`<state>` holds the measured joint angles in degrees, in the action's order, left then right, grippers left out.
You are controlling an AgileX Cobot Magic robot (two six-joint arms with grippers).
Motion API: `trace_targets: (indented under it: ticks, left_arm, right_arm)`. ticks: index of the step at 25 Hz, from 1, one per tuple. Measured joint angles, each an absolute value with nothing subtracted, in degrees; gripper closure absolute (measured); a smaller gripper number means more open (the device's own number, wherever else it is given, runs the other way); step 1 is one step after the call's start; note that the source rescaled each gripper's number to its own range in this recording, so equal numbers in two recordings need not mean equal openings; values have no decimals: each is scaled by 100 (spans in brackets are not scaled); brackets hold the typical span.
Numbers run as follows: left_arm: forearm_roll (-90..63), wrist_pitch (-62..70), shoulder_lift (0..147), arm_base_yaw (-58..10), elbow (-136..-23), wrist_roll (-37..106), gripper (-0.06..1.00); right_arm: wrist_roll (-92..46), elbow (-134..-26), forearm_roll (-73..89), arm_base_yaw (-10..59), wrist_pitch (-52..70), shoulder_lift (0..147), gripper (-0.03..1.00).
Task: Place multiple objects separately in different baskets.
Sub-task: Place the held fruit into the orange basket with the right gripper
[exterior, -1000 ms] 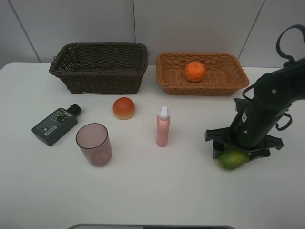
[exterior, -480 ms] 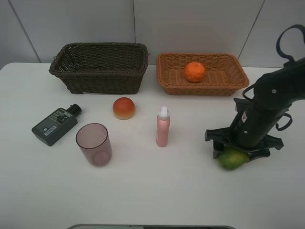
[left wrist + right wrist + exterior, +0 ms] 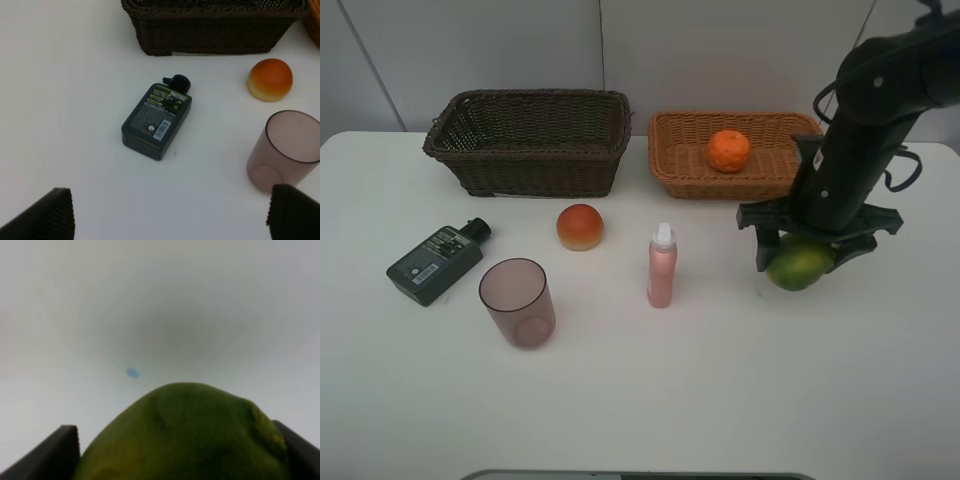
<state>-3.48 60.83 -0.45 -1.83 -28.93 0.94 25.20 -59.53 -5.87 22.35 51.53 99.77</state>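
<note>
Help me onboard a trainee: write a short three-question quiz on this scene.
1. True or false: the tangerine lies in the orange-tan basket.
2. What does the right end effector grip? A. a banana B. the green fruit C. nothing
3. Fill the gap: the pink cup stands with its mouth facing ___.

Key: 1 true; 2 B; 3 up.

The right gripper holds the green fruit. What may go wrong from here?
The green fruit is round and only pinched by the right gripper, so it may slip and roll away. The orange-tan basket stands close; a low path could hit its near wall. Dropped onto the tangerine, it might bounce out.
</note>
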Motion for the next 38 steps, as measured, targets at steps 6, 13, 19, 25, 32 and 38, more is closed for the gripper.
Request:
trace_targets:
  ticks: [6, 13, 19, 25, 32, 38]
  left_arm:
    - [-348, 6083, -45, -183, -2893, 94, -4]
    - [-348, 6083, -45, -183, -2893, 94, -4]
    - [-348, 6083, -45, -183, -2893, 94, -4]
    - [-348, 6083, -45, -183, -2893, 94, -4]
    - [-348, 6083, -45, -183, -2893, 94, -4]
    - [-348, 6083, -45, -183, -2893, 94, -4]
  right_arm:
    - [1884, -7580, -492, 2122, 6077, 10330, 28]
    - [1465, -9486, -487, 1818, 6912, 11335, 28]
    - [1284, -10606, -493, 1455, 6947, 12109, 28]
    - [1280, -10892, -641, 1088, 6386, 12602, 28]
    - [1280, -10903, -943, 911, 5489, 13059, 28]
    - [1280, -10903, -951, 906, 5105, 13392, 28]
